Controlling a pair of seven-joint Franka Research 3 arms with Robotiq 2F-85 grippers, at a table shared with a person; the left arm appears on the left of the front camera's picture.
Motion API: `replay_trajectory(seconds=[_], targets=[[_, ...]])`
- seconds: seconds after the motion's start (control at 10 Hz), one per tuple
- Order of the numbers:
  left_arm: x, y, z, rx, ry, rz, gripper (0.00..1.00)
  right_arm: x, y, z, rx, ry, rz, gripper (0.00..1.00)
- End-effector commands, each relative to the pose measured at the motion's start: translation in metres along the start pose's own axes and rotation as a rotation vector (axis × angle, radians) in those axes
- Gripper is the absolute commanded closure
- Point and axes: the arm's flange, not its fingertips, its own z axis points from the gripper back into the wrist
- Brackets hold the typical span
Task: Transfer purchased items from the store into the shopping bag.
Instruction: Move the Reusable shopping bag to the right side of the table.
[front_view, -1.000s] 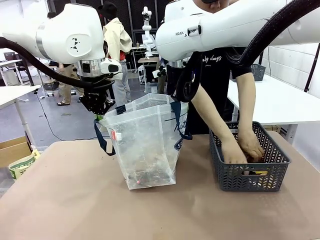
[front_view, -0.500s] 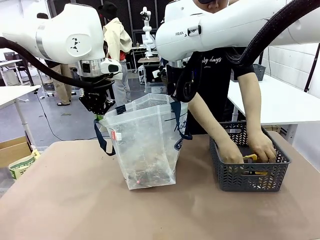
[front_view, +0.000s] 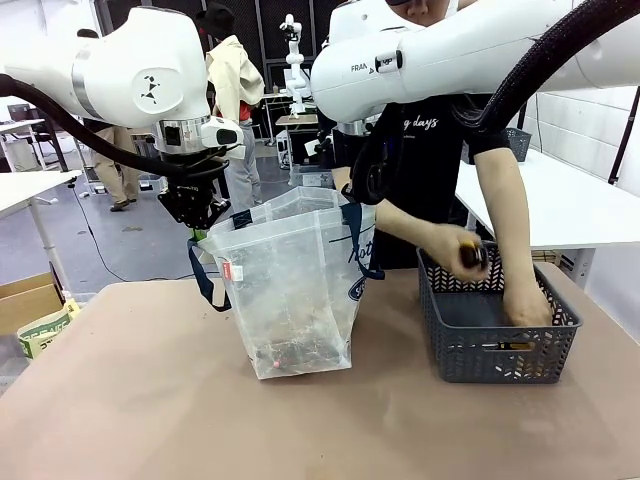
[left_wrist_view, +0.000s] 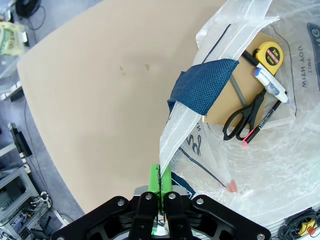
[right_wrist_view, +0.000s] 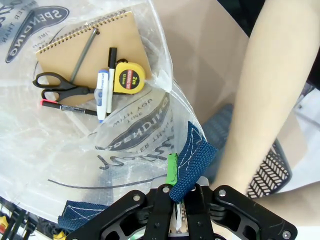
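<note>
The shopping bag, a translucent tote with navy straps, stands open mid-table. My left gripper is shut on its left rim, and the green pads pinch the plastic edge beside a navy strap. My right gripper is shut on the opposite rim at a strap. Inside lie purchased items: a tan notebook, a yellow tape measure, scissors and pens. The store, a dark grey basket, stands to the right. A person's hand holds a small dark-and-yellow item above its left rim.
The person stands behind the basket, with the other hand down inside it and a forearm close to my right gripper. A cardboard box sits beyond the table's left edge. The brown tabletop is bare in front.
One of the person's hands has risen out of the basket with a small item and moved left toward the bag. The other stays in the basket. Both arms hold still.
</note>
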Motion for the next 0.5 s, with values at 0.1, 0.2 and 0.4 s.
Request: replay_trajectory(seconds=[0.1, 0.2, 0.4], targets=[[-0.0011, 0.0004, 0.0003, 0.006, 0.0, 0.0, 1.0, -0.0007, -0.0011, -0.0002, -0.002, 0.001, -0.007, 1.0], [-0.0011, 0.0004, 0.0003, 0.006, 0.0, 0.0, 1.0, -0.0007, -0.0011, -0.0002, -0.002, 0.001, -0.007, 1.0], [-0.0011, 0.0004, 0.0003, 0.006, 0.0, 0.0, 1.0, -0.0007, -0.0011, -0.0002, -0.002, 0.001, -0.007, 1.0]])
